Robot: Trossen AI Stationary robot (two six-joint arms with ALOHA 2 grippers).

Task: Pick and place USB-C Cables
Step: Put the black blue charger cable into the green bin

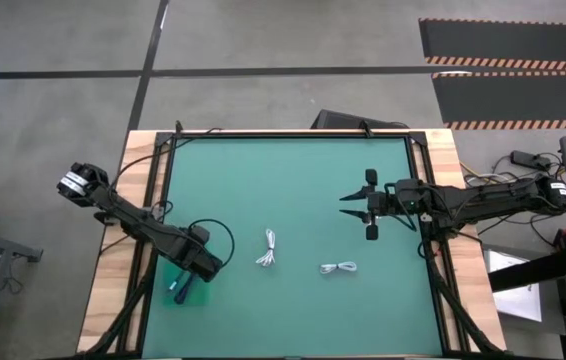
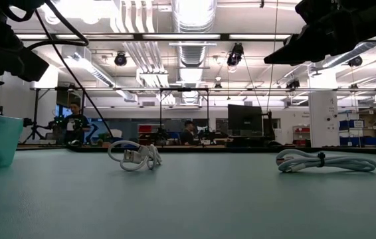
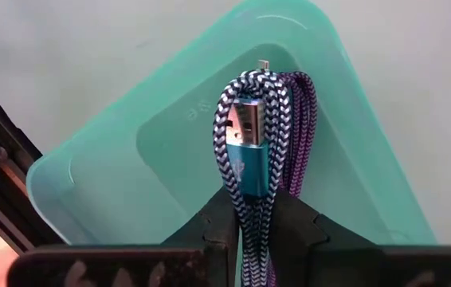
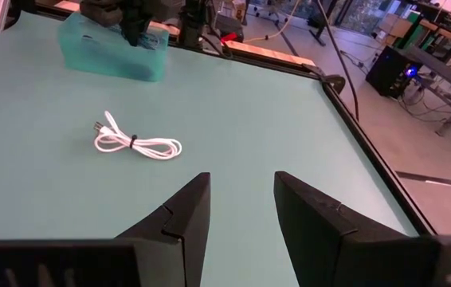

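Two white coiled USB-C cables lie flat on the green mat: one (image 1: 268,250) (image 2: 135,156) near the middle, the other (image 1: 339,268) (image 2: 324,160) (image 4: 136,144) to its right. My left gripper (image 1: 182,287) (image 3: 253,209) hangs over a teal bin (image 1: 175,284) (image 3: 170,159) at the mat's near left, shut on a braided cable bundle (image 3: 259,119) of blue-white and purple strands with a teal plug. My right gripper (image 1: 349,205) (image 4: 241,191) is open and holds nothing, hovering above the mat's right half, beyond the white cables. My left gripper pinches the braided bundle between its two fingers at the bundle's rear part (image 3: 251,203), coming from above and pointing down into the bin. The looped end and the teal plug (image 3: 245,155) stick out past the fingertips over the bin's floor; whether they touch it I cannot tell.
The mat is ringed by a black frame (image 1: 425,200) and wooden table edges (image 1: 113,300). Black arm wires loop beside the left arm (image 1: 218,232). Open mat surrounds both white cables. People and desks show far behind the table in the low view.
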